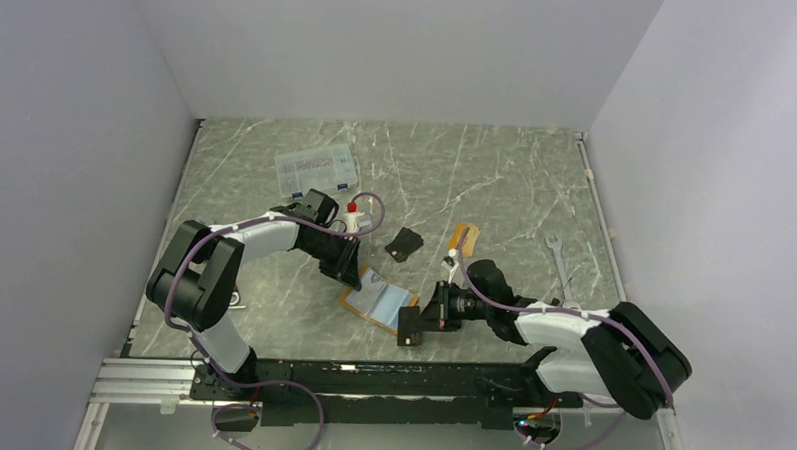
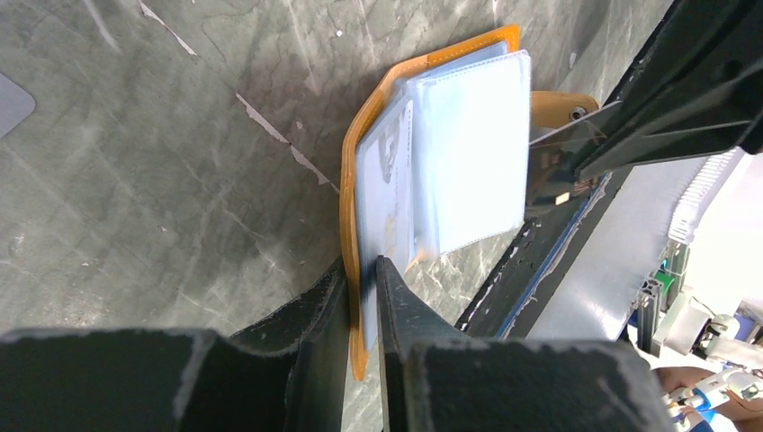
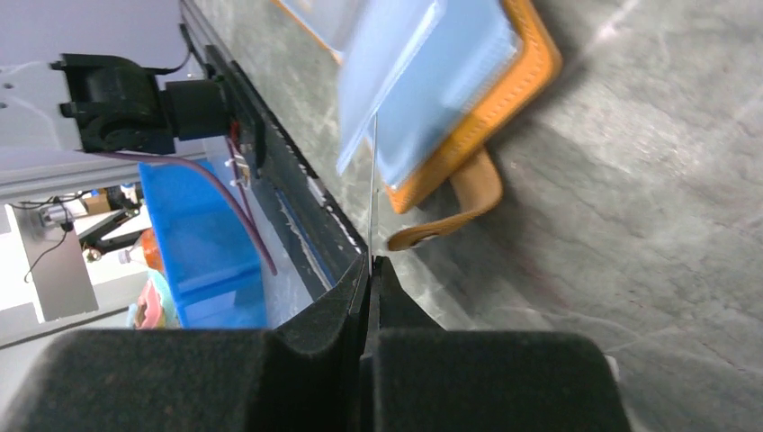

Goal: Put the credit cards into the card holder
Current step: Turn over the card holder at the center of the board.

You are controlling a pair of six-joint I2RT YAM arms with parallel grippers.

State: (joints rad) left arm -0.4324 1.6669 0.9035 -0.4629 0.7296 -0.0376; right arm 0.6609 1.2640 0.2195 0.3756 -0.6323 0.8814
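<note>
The card holder (image 1: 377, 297) lies open on the table, orange outside with pale blue sleeves (image 2: 450, 153). My left gripper (image 2: 363, 279) is shut on its near orange edge, also seen in the top view (image 1: 353, 275). My right gripper (image 3: 370, 263) is shut on a thin shiny card (image 3: 372, 198), seen edge-on, with its tip at the holder's sleeves (image 3: 423, 81). In the top view that gripper (image 1: 418, 321) and its card (image 1: 409, 325) sit just right of the holder. A black card (image 1: 404, 243) and an orange card (image 1: 464, 234) lie on the table behind.
A clear plastic compartment box (image 1: 316, 168) lies at the back left. A small white piece with a red top is part of the left arm. A wrench (image 1: 558, 263) lies on the right. The holder's snap tab (image 3: 450, 211) sticks out toward the black front rail (image 1: 389, 370).
</note>
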